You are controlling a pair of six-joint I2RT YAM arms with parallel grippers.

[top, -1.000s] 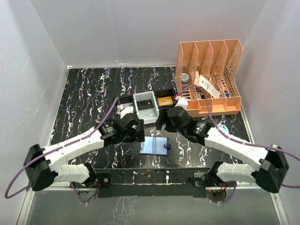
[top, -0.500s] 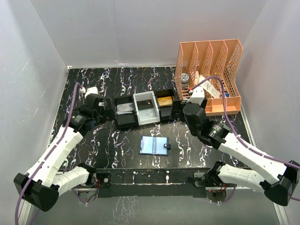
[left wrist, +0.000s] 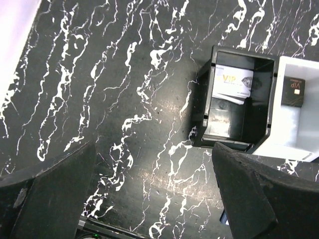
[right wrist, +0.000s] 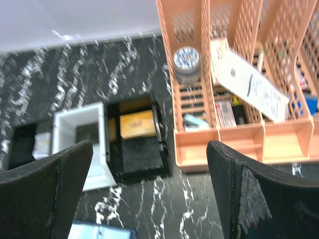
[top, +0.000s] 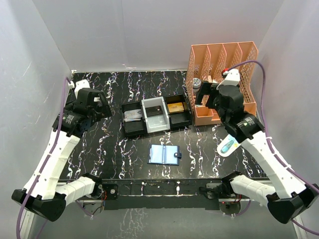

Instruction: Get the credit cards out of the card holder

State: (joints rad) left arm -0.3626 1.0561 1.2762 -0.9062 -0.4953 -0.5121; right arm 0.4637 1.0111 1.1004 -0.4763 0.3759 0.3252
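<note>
plain white walls (top: 149, 35) on three sides — black marble-look tabletop (top: 114, 149), white veins, even light

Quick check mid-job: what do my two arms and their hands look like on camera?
The left arm and right arm have white links joined by bulky black joint housings. A purple cable loops along each. The left hand and right hand carry broad, matte black fingers, slightly scuffed.
</note>
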